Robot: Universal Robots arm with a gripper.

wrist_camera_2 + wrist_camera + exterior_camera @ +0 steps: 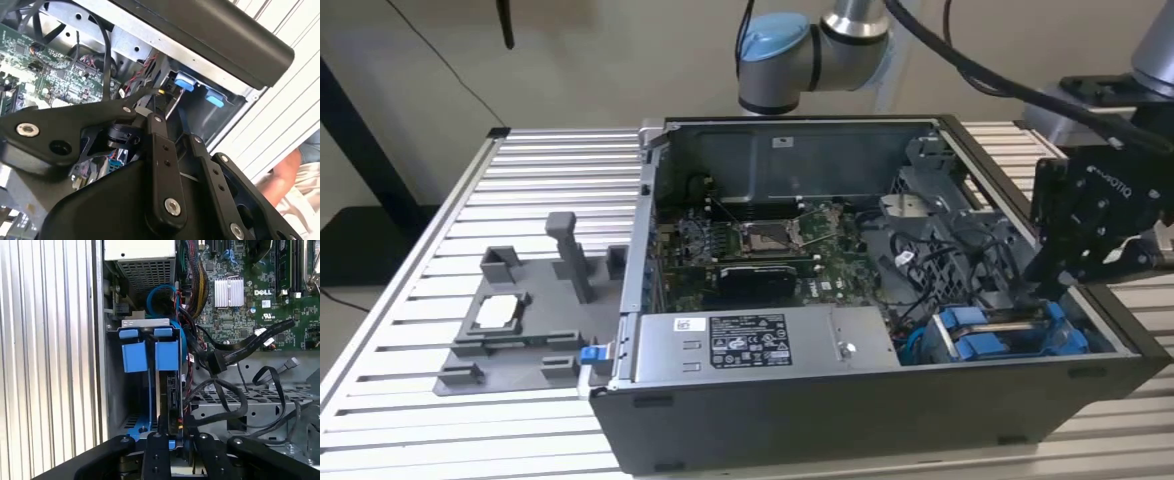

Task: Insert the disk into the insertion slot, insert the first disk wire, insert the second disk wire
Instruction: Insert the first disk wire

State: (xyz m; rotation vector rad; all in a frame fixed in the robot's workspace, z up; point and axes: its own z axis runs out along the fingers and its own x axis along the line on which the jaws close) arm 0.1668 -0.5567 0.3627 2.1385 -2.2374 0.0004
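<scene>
The disk (169,390) stands edge-on in the insertion slot (131,420), its blue carrier tabs (166,354) showing at the far end. In the exterior view the slot (1001,335) is the blue-fitted bay at the case's front corner on the exterior view's right. My gripper (1047,290) reaches down into the case just above it. Its fingers (156,445) close together on a black wire connector (173,424) held against the disk's end. In the second wrist view the gripper (159,100) pinches that connector (161,93) near the blue tabs (184,82).
A grey power-supply box (747,340) lies along the case's front wall, with the motherboard (774,240) behind it. Loose black cables (235,390) crowd the space beside the bay. A grey fixture (520,320) sits on the slatted table (400,330). A person's hand (295,170) is beyond the case.
</scene>
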